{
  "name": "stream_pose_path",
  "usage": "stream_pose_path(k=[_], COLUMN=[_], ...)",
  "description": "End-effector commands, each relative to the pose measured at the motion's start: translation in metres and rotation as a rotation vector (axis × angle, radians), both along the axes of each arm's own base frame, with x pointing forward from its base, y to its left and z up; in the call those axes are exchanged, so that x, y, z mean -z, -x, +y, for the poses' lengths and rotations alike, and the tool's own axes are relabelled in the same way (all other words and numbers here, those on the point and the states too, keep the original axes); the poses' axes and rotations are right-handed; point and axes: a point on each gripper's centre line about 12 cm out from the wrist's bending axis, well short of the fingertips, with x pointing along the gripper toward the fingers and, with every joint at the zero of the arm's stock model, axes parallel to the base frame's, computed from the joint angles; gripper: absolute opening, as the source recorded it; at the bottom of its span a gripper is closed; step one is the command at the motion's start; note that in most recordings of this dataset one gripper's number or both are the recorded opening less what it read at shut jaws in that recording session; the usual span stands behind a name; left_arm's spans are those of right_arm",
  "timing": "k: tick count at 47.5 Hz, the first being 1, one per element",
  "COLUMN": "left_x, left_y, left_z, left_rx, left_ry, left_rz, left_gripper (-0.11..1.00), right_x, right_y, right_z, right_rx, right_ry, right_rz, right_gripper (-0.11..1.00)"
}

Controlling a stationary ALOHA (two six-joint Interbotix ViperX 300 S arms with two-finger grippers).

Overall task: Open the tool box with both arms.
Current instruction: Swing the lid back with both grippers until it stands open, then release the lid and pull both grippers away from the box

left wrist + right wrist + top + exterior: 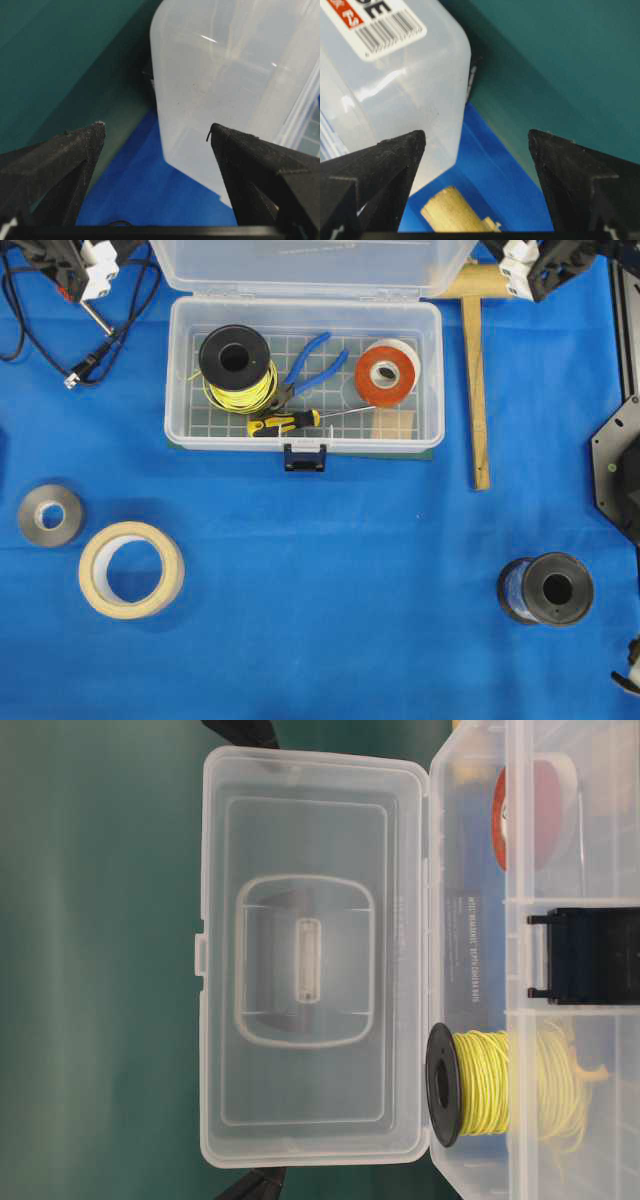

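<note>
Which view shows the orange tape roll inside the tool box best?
The overhead exterior view: the orange tape roll lies whole in the right end of the open tool box. The table-level view shows only a blurred part through the clear wall. Neither wrist view shows it.

Three tape rolls (pixel 131 569) (one boxed), two spools (pixel 236 368)

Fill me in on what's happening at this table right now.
The clear tool box sits open on the blue cloth, its lid swung up and back. Inside lie a spool of yellow wire, blue-handled pliers, a screwdriver and an orange roll of tape. The left gripper and right gripper are both open, holding nothing, each beside a rear corner of the lid.
</note>
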Motion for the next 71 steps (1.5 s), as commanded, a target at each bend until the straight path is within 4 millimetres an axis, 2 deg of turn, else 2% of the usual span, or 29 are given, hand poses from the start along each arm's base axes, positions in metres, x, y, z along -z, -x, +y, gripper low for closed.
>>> stream_pose_path(k=[1,15,28,38,57,64,71], left_x=[-0.015,-0.013,-0.011,-0.006,-0.003,-0.001,0.001], left_y=[-0.004,0.002,-0.003,0.001,0.004,0.014,0.028], left_z=[0.006,0.021,0.029,0.036,0.039,0.039,0.034], left_rx=[-0.008,-0.059,-0.066,-0.09,-0.103,-0.125,-0.146], left_ry=[-0.03,-0.025,-0.017,-0.006,0.0,0.003,0.008], left_rz=[-0.039,-0.031,-0.018,-0.005,0.002,0.006,0.011], left_gripper=[0.92,0.92,0.92,0.92,0.92,0.92,0.92], right_x=[-0.012,-0.009,-0.009,-0.007,-0.004,-0.004,-0.003], right_y=[-0.003,-0.006,-0.009,-0.008,-0.009,-0.002,0.014], right_z=[-0.007,-0.021,-0.028,-0.035,-0.041,-0.04,-0.036], right_rx=[0.005,0.028,0.038,0.053,0.064,0.078,0.109], right_ry=[0.031,0.028,0.03,0.026,0.017,0.018,0.012], right_rz=[-0.02,-0.001,0.007,0.016,0.025,0.024,0.027], right_gripper=[0.84,0.84,0.84,0.84,0.84,0.84,0.84])
